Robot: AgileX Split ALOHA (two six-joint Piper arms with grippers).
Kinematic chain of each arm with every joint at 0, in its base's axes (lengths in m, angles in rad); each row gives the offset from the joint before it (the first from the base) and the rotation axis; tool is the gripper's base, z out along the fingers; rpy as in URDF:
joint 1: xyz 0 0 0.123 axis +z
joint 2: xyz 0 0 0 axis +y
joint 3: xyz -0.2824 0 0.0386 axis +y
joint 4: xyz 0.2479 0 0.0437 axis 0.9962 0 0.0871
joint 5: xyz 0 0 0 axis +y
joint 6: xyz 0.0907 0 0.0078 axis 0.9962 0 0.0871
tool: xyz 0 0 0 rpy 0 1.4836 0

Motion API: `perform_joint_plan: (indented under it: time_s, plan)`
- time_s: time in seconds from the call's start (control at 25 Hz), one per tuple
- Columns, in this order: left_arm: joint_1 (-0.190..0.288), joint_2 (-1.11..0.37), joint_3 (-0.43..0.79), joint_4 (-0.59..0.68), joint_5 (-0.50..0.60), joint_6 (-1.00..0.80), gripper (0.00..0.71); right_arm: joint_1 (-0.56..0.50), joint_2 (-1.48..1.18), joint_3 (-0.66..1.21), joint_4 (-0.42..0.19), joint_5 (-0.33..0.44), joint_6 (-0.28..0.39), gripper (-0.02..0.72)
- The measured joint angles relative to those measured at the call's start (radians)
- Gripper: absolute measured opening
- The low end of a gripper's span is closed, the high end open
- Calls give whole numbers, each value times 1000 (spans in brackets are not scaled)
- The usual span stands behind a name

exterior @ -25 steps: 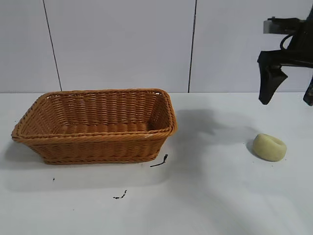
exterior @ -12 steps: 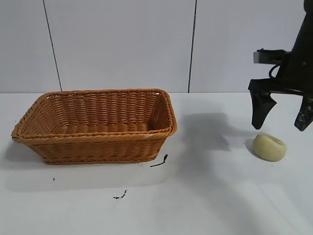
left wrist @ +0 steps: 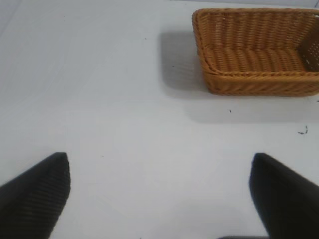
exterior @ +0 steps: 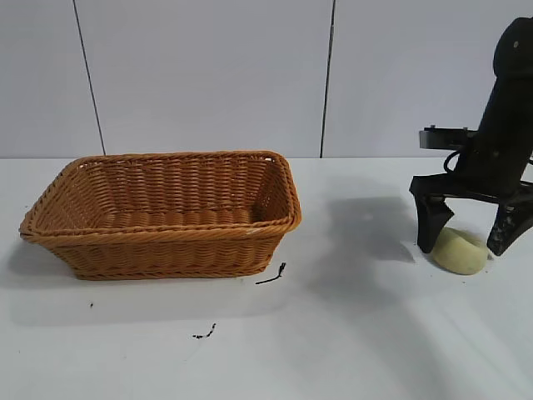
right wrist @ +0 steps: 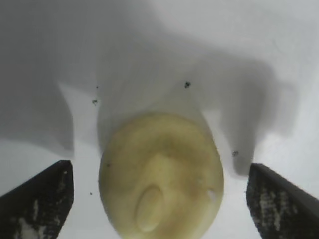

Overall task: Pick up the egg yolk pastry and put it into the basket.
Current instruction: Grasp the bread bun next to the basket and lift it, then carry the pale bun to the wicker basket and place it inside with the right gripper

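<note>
The egg yolk pastry (exterior: pixel 459 250), a pale yellow-green rounded lump, lies on the white table at the right. My right gripper (exterior: pixel 466 242) is open and low over it, one black finger on each side, apart from it. In the right wrist view the pastry (right wrist: pixel 160 174) sits between the two spread fingertips (right wrist: pixel 37 199) with a gap on both sides. The orange-brown wicker basket (exterior: pixel 162 235) stands at the left and holds nothing; it also shows in the left wrist view (left wrist: pixel 259 82). My left gripper (left wrist: pixel 159 194) is open over bare table, away from the basket.
Small dark scraps lie on the table in front of the basket (exterior: pixel 271 274) and nearer the front edge (exterior: pixel 205 333). A white panelled wall stands behind the table. Bare table lies between basket and pastry.
My right gripper has come down from above the pastry and a little to the left, so that its open fingers now straddle it. Pastry and basket have not moved.
</note>
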Motion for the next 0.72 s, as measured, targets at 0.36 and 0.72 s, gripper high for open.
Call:
perform_joint_plan:
  time_s: [0.36,0.72]
  plan:
    - [0,0,0,0,0,0,696,0,-10,-18,5,22,0,215]
    - [0,0,0,0,0,0,696,13,-165,-223,11,230,0,204]
